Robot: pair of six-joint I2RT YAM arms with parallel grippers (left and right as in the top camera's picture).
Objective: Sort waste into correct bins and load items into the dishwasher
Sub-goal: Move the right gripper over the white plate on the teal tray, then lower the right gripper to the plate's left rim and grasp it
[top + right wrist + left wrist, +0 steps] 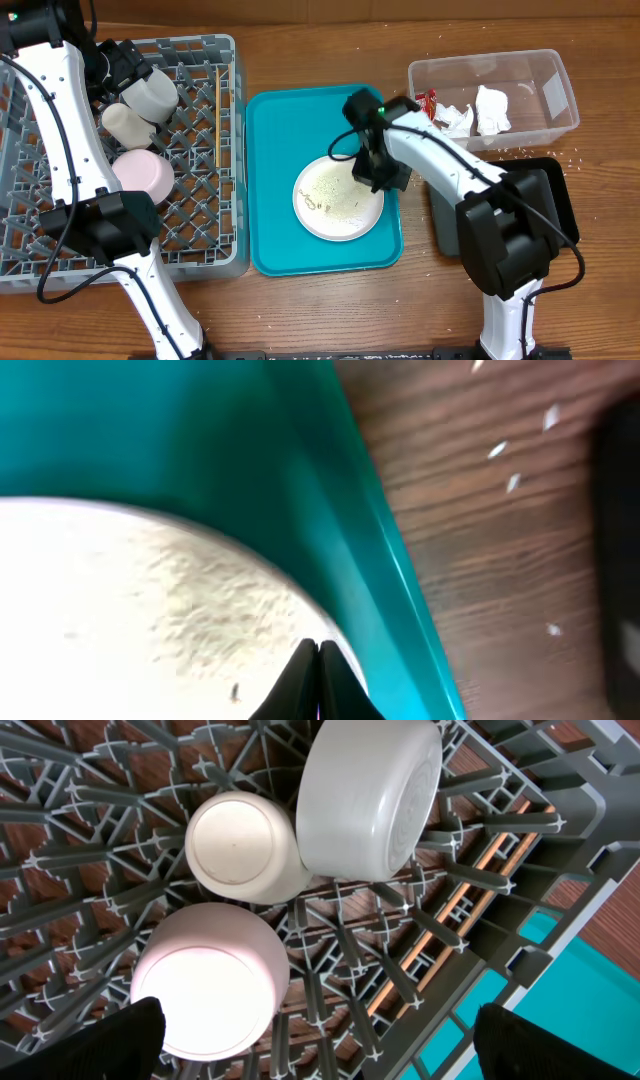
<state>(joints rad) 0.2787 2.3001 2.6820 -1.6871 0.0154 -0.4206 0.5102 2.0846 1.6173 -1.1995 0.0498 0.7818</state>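
Fingers of right gripper (318, 682): drawn close at rim of large round white plate (338, 200); cannot tell if they pinch it
Fingers of left gripper (330, 1045): spread, empty, over grey lattice dish rack (200, 235)
Done: white cups (152, 92), small pink bowl (142, 172), wooden chopsticks (217, 115) racked at left; crumpled white napkins (490, 108), red-and-white wrapper (430, 100) in clear plastic tub (545, 75), upper right
Remaining: plate with rice grains (335, 192), on teal tray (270, 150), centre

The left arm (60, 130) climbs from its base at 6 o'clock toward 11 o'clock, then turns its wrist toward 3 o'clock. The left gripper (132, 72) has its fingers (130, 1040) spread wide. The right arm (450, 165) stretches toward 10 o'clock, wrist pitched down, and the right gripper (380, 178) has its fingertips (300, 685) pressed together.
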